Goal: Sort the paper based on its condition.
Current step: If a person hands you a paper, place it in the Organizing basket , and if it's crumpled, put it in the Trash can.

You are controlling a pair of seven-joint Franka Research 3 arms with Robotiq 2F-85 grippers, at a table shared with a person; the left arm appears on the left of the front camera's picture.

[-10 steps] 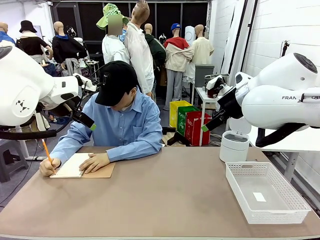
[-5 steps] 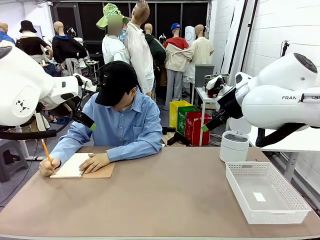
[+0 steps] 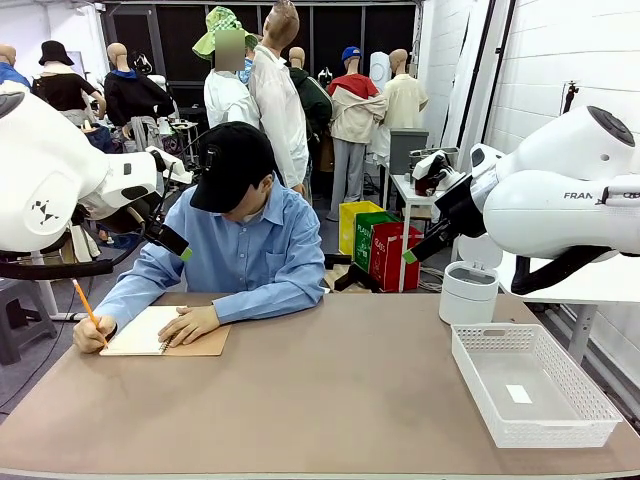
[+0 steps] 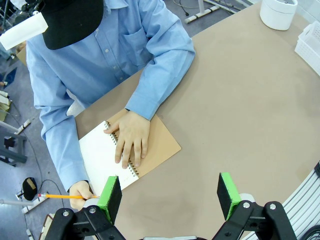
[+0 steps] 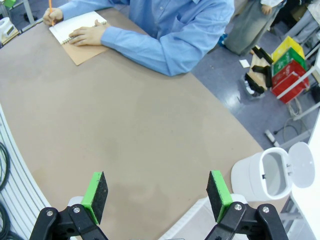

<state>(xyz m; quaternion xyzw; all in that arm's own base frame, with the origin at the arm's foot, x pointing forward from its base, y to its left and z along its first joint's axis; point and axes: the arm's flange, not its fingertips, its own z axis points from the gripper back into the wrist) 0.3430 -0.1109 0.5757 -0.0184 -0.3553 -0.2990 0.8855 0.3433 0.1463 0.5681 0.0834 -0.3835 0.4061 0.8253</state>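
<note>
Both hover raised above the table, left gripper and right gripper agape.

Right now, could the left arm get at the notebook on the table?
Probably not cleanly. The left end effector hangs open over the notebook, but the person's hand lies flat across its page and the other hand holds a pencil at its edge, so both block a grasp.

On the surface: one spiral notebook at left, one white mesh basket at lower right with one small white slip inside, and one white lidded bin behind it. One orange pencil. The person's two hands: right hand, left hand. Two robot arms: left arm, right arm.
</note>
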